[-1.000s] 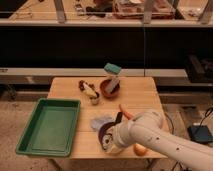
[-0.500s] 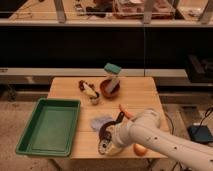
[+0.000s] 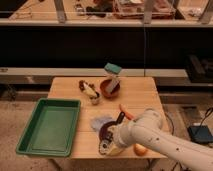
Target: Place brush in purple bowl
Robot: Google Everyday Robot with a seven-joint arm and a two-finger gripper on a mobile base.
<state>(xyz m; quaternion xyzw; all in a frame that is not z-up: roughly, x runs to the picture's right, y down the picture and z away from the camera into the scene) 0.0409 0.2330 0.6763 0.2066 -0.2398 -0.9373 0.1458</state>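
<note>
The brush (image 3: 119, 118) is what I look for first. The thin black thing I see is a finger of my gripper. It pokes up at a slant over the far right edge of the purple bowl (image 3: 106, 131), close to the orange carrot stick (image 3: 126, 111). I cannot make out the brush. It may be down in the bowl or behind my arm.

I think the brush is very light and stiff. The handle may be smooth, so it could slip or spin if I pinch it near the tip. I would hold it by the middle of the handle. The bristles are soft and would bend, so I would not grab there.

The hand (image 3: 105, 147) is low at the near edge of the counter (image 3: 140, 95), just in front of the purple bowl. It is partly open, but I cannot tell if it is holding the brush.

Next to the bowl, on the left, is a pale blue-grey cloth (image 3: 99, 122). A small yellow-orange thing (image 3: 140, 149) lies under my arm. Farther back is the reddish bowl (image 3: 110, 88) with a teal and white block (image 3: 113, 69) above it. The green tray (image 3: 50, 125) is off to the left.

Since a second ago, not much is different. My arm is in almost the same place, and the black finger seems to sit a tiny bit lower toward the bowl.
</note>
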